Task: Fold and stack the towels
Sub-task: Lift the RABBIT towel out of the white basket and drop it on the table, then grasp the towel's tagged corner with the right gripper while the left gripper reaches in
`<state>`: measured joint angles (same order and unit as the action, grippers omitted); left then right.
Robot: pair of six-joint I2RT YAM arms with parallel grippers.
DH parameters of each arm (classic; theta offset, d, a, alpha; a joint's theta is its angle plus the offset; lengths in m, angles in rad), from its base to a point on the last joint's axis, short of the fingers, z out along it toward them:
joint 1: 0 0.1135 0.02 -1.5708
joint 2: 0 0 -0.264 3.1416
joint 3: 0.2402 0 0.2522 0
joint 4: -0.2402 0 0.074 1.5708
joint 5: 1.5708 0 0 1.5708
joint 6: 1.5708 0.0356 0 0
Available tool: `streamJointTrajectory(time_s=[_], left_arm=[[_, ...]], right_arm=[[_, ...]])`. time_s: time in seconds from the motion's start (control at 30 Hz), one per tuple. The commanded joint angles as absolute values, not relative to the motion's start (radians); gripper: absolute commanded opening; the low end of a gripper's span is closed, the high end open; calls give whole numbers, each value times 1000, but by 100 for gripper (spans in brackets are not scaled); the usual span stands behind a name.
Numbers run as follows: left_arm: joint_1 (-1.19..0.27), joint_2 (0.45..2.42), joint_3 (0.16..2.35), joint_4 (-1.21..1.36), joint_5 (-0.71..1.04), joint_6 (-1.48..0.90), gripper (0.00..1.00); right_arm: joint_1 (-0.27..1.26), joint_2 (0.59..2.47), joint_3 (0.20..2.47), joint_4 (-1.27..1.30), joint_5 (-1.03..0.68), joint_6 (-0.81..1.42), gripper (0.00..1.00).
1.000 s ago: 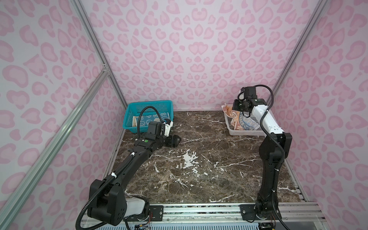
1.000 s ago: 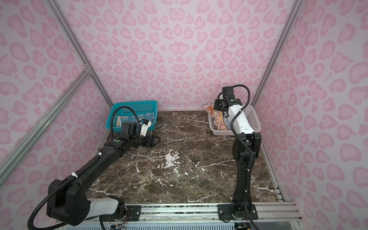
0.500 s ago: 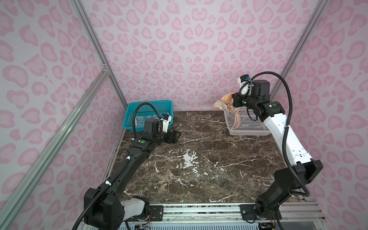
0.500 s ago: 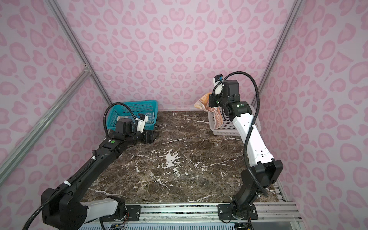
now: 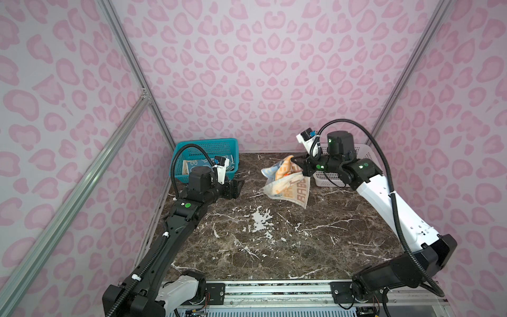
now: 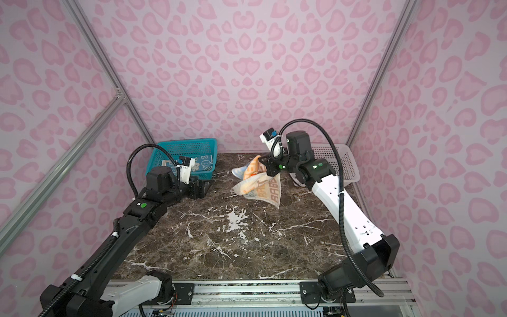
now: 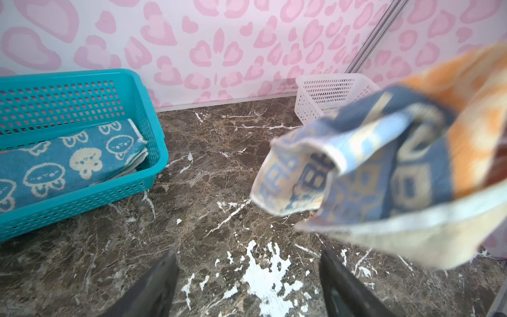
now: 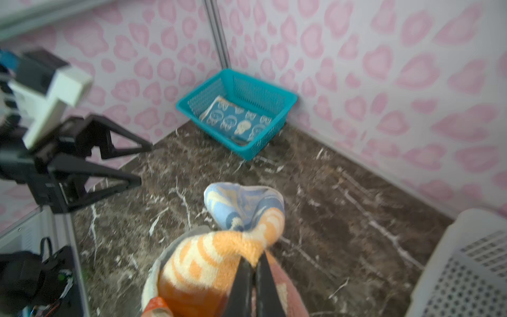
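Your right tool (image 5: 297,164) has carried the lettered towel (image 5: 288,186) out of the white basket (image 5: 362,153), from 1 o'clock toward 12 o'clock over the tabletop (image 5: 260,241).
It pinches one bunched corner, so the towel hangs crumpled and seemingly clear of the marble, probably to be spread flat for folding. Your left tool (image 5: 238,188) waits empty with jaws spread beside the teal basket (image 5: 208,142) at 11 o'clock, likely ready to catch a free corner. The blue towel (image 7: 68,162) already lies folded in that basket.

The towel (image 5: 291,188) is fuzzy terry cloth, the teal basket (image 5: 206,142) perforated plastic, the tabletop (image 5: 274,247) polished stone.
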<state>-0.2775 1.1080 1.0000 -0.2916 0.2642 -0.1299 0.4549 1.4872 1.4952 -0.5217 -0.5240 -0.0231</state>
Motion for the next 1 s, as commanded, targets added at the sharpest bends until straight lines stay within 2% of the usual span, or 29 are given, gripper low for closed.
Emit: streamJointTrajectory(time_s=[0.0,0.1,0.2,0.23,0.3,0.33,0.43,0.7,0.83,0.97], left_arm=[[-276,1111,984,-296,246,-114,82],[-277,1136,967,-295,257,-117,82],[-276,1173,967,-296,273,-120,82],[-277,1184,971,-299,276,-121,82],[-277,1212,979,-299,281,-126,82],[-277,1224,984,-301,284,-128,82],[-277,1259,999,-310,293,-136,81],[-275,1289,1025,-337,278,-129,81],[-275,1303,1052,-365,297,-106,81],[-275,1291,1026,-367,460,45,80]], right_arm=[[467,1494,1285,-386,-536,111,1],[468,1534,1152,-339,-473,153,4],[464,1585,1133,-392,-389,124,16],[463,1597,1143,-415,-365,106,22],[469,1611,1176,-470,-295,65,41],[472,1606,1186,-486,-256,50,47],[475,1560,1202,-516,-169,-24,59],[519,1400,1119,-603,-31,-390,64],[545,1311,1001,-596,-105,-540,64],[553,1277,887,-559,-174,-602,63]])
